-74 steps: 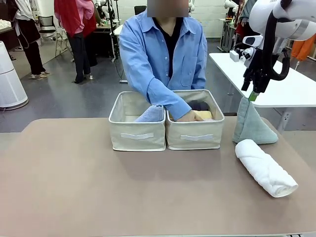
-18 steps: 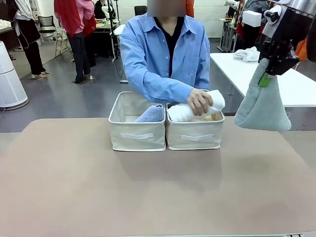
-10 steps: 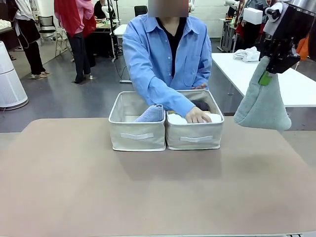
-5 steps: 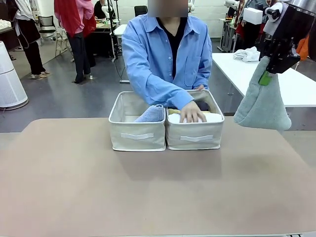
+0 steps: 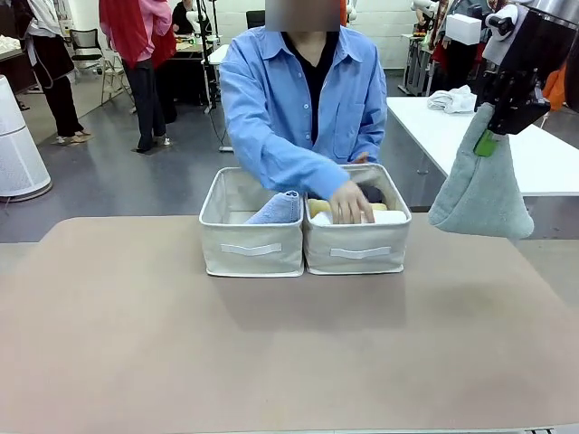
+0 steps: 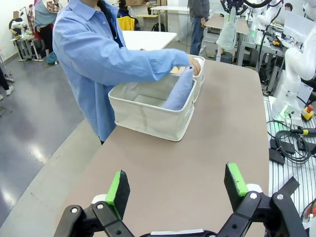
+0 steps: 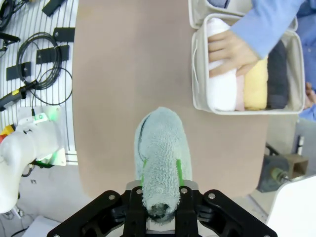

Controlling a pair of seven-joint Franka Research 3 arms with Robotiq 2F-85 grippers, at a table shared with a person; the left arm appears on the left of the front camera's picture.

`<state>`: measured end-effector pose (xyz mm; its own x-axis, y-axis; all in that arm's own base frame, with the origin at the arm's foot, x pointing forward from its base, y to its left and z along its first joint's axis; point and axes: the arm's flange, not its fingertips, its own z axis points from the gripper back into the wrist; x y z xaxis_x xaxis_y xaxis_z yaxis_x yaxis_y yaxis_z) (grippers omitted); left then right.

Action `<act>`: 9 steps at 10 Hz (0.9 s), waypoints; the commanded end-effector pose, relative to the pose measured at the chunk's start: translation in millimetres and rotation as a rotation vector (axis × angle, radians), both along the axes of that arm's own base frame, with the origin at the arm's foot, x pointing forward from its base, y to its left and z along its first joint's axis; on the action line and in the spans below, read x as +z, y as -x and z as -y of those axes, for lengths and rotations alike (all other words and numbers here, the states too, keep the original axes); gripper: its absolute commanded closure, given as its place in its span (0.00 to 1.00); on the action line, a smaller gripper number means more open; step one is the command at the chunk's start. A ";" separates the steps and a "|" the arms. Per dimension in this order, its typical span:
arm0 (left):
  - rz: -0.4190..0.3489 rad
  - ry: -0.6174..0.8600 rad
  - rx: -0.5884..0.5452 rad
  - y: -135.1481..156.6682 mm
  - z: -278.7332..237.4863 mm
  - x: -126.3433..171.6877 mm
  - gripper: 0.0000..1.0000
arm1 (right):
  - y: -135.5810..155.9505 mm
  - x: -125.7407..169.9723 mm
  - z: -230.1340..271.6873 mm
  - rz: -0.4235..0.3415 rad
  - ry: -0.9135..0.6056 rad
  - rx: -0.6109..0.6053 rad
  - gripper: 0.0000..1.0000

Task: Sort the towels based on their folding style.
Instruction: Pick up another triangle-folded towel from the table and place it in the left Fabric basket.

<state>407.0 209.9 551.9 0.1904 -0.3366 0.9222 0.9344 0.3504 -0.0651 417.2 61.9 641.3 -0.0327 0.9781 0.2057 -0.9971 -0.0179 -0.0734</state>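
Note:
My right gripper is shut on the tip of the grey-green cone towel, which hangs in the air above the table's right edge. The pale blue cone towel leans in the left basket. In the right basket lie the white roll, a strip of the pink roll, the yellow roll and the dark grey roll. A person's hand rests on the white roll. My left gripper is open over the table's left end, holding nothing.
A person in a blue shirt stands at the far side, behind the baskets. A white table with a cloth lump stands at the back right. Brown tabletop spreads in front of the baskets.
The person has put the white roll into the right basket and keeps a hand on it. My right gripper has lifted the grey-green cone off the table and now holds still.

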 end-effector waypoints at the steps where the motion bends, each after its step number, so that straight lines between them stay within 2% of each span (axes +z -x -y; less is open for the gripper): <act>1: 0.007 0.007 0.000 1.9 -1.0 1.1 0.00 | 2.7 -0.3 0.4 0.001 -0.008 0.003 0.88; 4: 0.007 0.007 0.000 1.9 -1.0 1.1 0.00 | 2.7 -0.3 0.4 0.001 -0.008 0.003 0.88; 5: 0.007 0.007 0.000 1.9 -1.0 1.1 0.00 | 0.0 0.0 0.0 0.000 0.000 0.000 0.81; 6: 0.007 0.007 0.000 1.9 -1.0 1.1 0.00 | -4.9 11.9 -22.3 0.002 -0.016 -0.022 0.81; 9: 0.007 0.007 0.000 1.9 -1.0 1.1 0.00 | -34.6 54.0 -109.1 0.080 -0.082 -0.154 0.81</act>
<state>407.0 209.8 552.1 0.1902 -0.3368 0.9222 0.9345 0.3501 -0.0648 430.3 143.4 681.8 0.0456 0.9653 0.2570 -0.9893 0.0793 -0.1226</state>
